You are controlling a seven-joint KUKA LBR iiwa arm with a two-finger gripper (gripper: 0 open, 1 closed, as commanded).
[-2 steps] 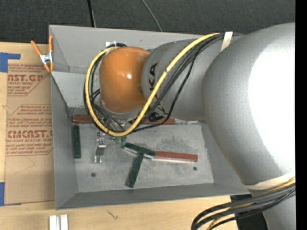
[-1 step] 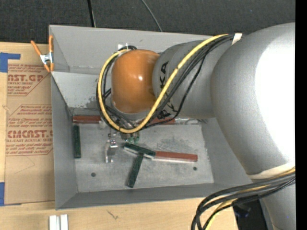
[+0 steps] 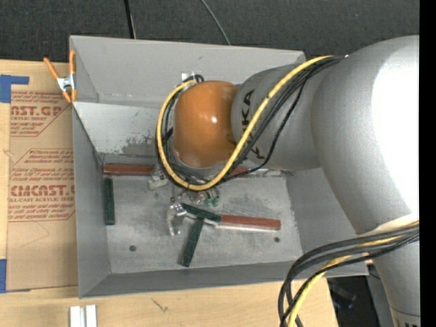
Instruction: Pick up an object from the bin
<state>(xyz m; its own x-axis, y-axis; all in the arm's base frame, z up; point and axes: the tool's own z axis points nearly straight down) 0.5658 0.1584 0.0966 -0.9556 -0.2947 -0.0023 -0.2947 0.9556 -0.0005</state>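
Gripper [image 3: 185,210] sits at the upper end of the dark green strip [image 3: 191,242], which lies slantwise below it. Open or closed? Can't tell.

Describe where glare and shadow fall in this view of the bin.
Camera view: a white glare spot sits on the orange wrist cover; camera view: the arm darkens the bin floor beneath its wrist; the dark green bar at the floor's left lies in even light.
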